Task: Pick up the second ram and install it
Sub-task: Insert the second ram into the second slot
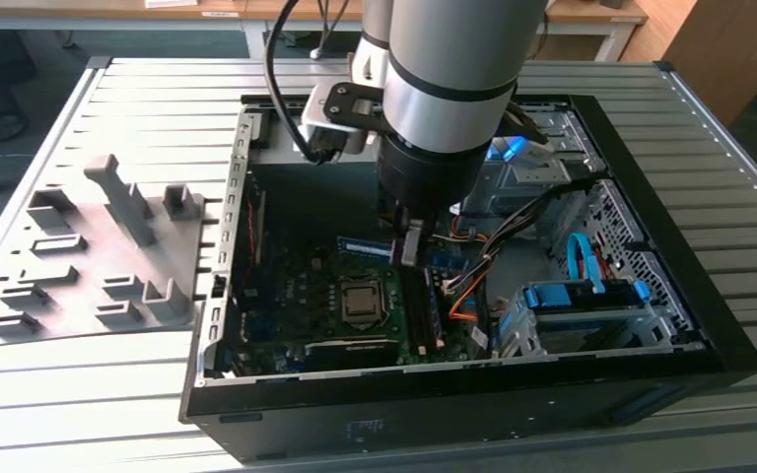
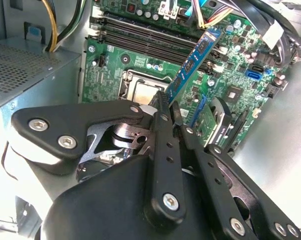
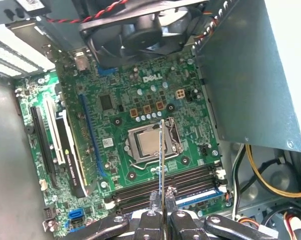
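First wrist view | tool (image 3: 163, 199) nearly closed, pinching second ram (image 3: 161, 150) | ram edge-on over motherboard (image 3: 121, 96)

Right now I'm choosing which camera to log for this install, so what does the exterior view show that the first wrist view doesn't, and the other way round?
Exterior view: the grey moulded tray beside the open case, on the exterior view's left, and the blue drive cage. First wrist view: the fan above the board and the long black memory slots. Both: the processor socket and the gripper shut on the second ram, which the first wrist view sees edge-on.
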### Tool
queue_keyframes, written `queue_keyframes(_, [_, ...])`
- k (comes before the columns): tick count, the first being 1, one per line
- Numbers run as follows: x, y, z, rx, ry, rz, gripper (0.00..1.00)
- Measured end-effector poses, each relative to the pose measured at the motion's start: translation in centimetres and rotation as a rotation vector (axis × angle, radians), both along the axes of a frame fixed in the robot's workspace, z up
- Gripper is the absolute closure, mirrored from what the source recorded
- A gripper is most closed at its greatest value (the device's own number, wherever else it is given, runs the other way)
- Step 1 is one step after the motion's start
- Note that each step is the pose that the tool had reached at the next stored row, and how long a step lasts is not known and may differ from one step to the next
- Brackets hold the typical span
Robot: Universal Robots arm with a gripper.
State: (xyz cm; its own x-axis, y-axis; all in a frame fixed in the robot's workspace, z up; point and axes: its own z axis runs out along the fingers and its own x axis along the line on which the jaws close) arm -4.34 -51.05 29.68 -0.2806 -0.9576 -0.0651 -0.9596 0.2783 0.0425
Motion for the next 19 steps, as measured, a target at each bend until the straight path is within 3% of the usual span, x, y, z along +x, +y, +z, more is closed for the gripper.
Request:
queue_keyframes(9, [0.00,0.00,-0.02,0.0001,0.0000,-0.092,0.86])
queue_keyframes(19, [0.00,0.00,-0.04,-0.0012,-0.0001,-0.163,0.86])
